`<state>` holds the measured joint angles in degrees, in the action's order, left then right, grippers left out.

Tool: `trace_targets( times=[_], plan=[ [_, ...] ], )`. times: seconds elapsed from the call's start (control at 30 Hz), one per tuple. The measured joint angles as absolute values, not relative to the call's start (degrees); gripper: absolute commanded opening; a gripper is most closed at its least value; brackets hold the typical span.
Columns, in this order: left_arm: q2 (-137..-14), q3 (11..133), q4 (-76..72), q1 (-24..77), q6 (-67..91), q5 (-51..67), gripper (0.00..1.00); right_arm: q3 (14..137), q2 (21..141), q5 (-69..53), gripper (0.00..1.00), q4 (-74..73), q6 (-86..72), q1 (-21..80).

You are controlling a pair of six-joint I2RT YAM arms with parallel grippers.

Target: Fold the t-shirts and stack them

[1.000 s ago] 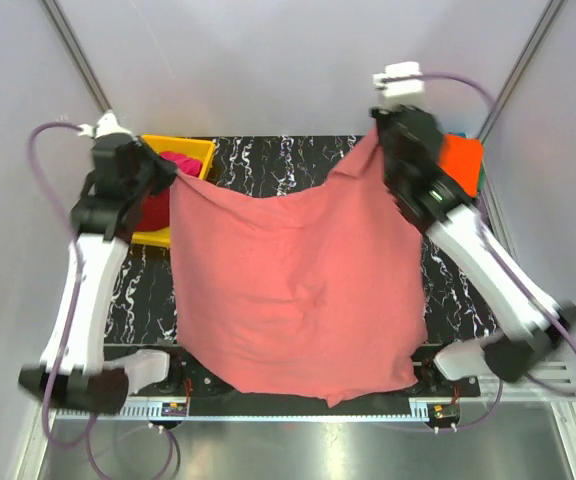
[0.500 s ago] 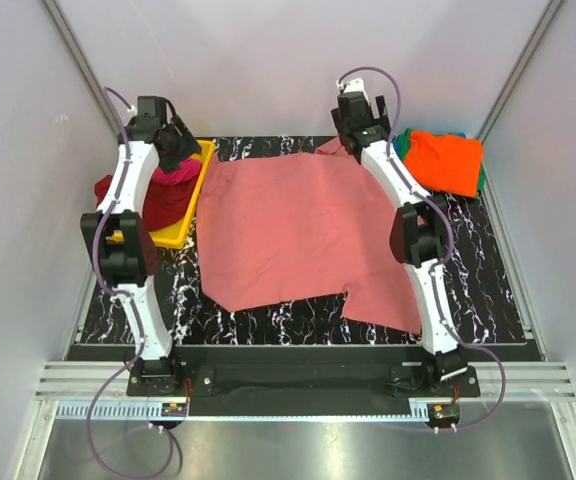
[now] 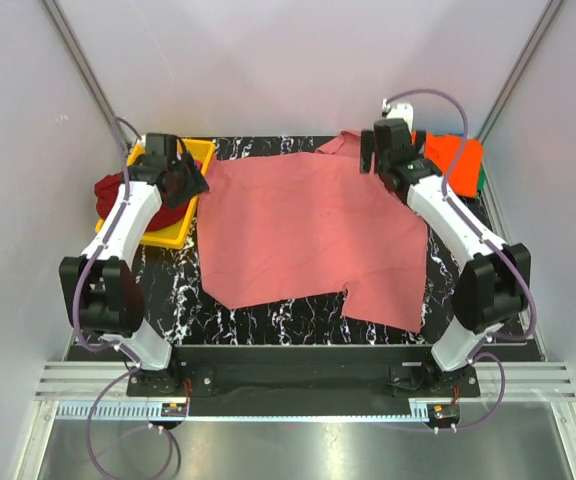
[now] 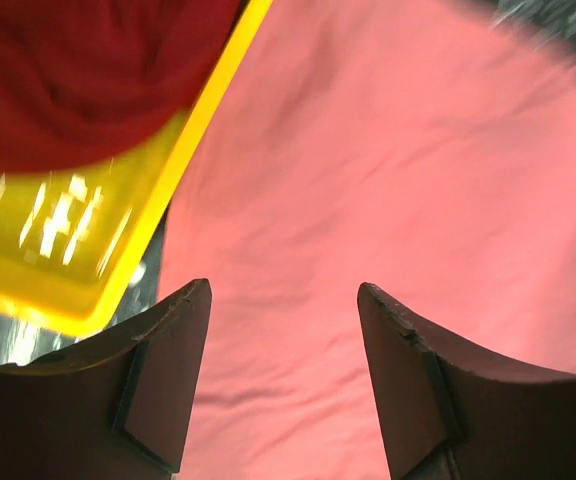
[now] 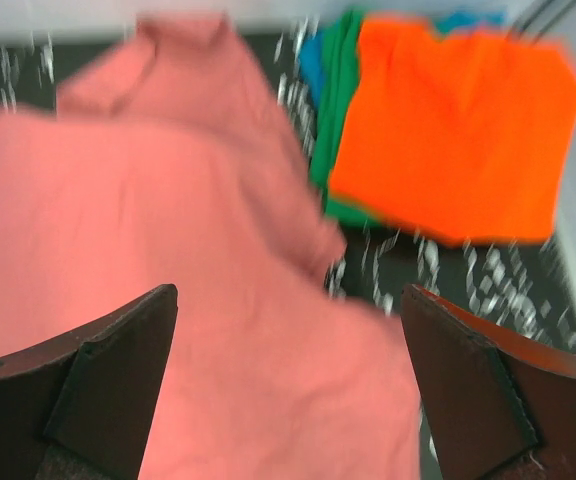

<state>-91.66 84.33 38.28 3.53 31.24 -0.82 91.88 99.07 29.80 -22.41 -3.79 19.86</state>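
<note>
A salmon-pink t-shirt [image 3: 308, 235] lies spread flat on the black marbled table [image 3: 468, 310], with one sleeve [image 3: 340, 145] at the far edge. My left gripper [image 3: 190, 180] hovers over the shirt's far left corner, open and empty; the wrist view shows pink cloth [image 4: 388, 180] between its fingertips [image 4: 283, 290]. My right gripper [image 3: 376, 155] hangs over the far right corner, wide open, holding nothing [image 5: 288, 295]. A folded stack with an orange t-shirt [image 3: 455, 162] on top sits at the far right; green [image 5: 333, 120] and blue [image 5: 311, 60] layers show beneath it.
A yellow bin [image 3: 171, 236] stands at the far left with a dark red garment [image 3: 118, 190] draped over its edge, close to my left gripper; the bin's rim [image 4: 58, 270] and the red cloth [image 4: 78, 70] fill the left wrist view's upper left.
A second ago both grippers held the pink shirt up by its far corners. It now lies flat, both grippers have opened and let go, and both have drawn a little away from the far edge.
</note>
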Motion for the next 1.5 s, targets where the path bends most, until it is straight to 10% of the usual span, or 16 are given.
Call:
trace_targets(
  times=[0.3,1.0,1.5],
  plan=[
    [-102.6,81.1,39.1,3.6,30.4,-2.0,0.64,66.7,87.3,16.7,1.00,-24.7,-14.5,19.8],
    [-136.4,130.4,49.5,-4.2,31.4,-8.4,0.66,59.5,75.2,12.4,1.00,-30.4,-22.6,19.8],
    [-74.1,64.1,44.0,7.7,35.5,-8.4,0.60,41.2,58.7,17.3,1.00,-35.6,-49.8,14.7]
  ],
)
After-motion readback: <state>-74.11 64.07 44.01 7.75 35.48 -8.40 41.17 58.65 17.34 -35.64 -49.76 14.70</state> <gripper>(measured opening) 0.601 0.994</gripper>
